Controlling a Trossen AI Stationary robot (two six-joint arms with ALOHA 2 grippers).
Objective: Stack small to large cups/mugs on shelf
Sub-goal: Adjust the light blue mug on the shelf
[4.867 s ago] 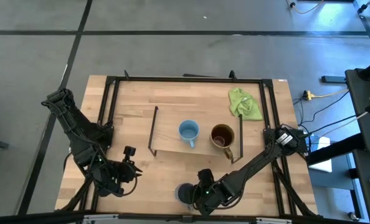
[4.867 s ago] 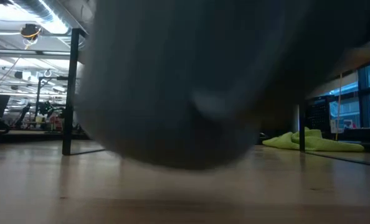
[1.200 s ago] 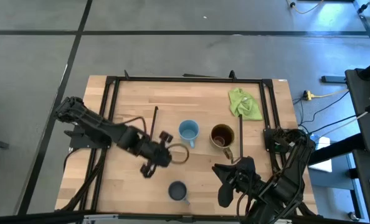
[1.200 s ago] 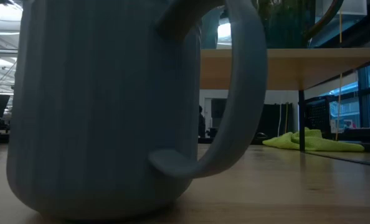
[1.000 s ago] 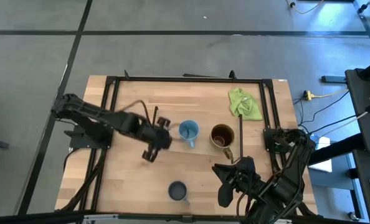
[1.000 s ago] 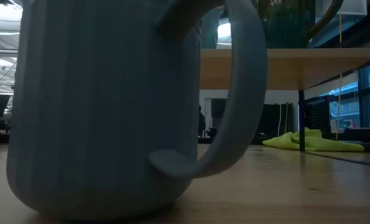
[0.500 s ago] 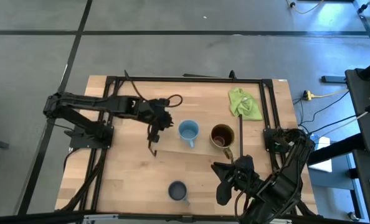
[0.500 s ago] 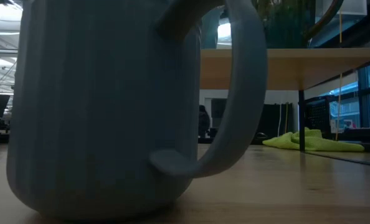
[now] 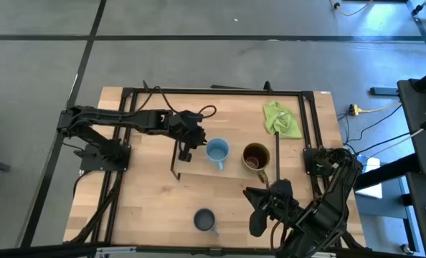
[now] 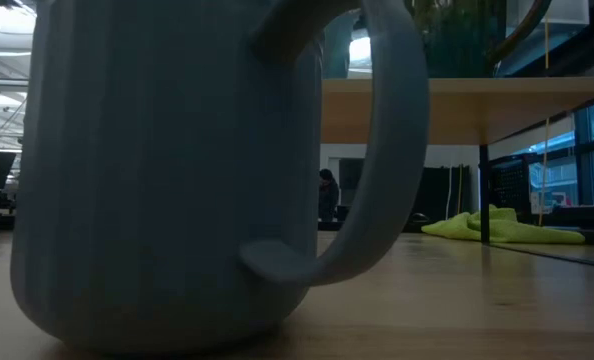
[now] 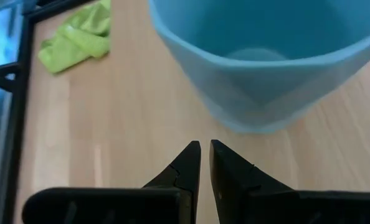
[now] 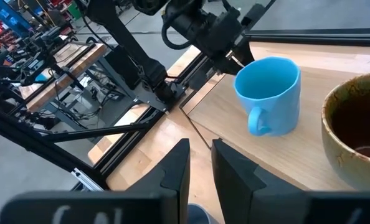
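The light blue mug and the brown mug stand upright on the shelf, a low light-wood board with black end frames. The dark grey-blue mug stands on the table near its near edge and fills the low view. My left gripper is shut and hovers over the shelf just left of the light blue mug, its tips short of the mug's wall. My right gripper is part open and waits above the table near the shelf's near right corner.
A lime-green cloth lies at the table's far right, behind the shelf. A black frame runs around the tabletop. Bare wood lies left of the shelf and between the shelf and the dark grey-blue mug.
My left arm has swung toward the table's far edge, and its gripper has turned and come over the shelf's left end toward the light blue mug. My right gripper has set the dark grey-blue mug down on the table, and my right arm has risen; the other mugs have kept still.
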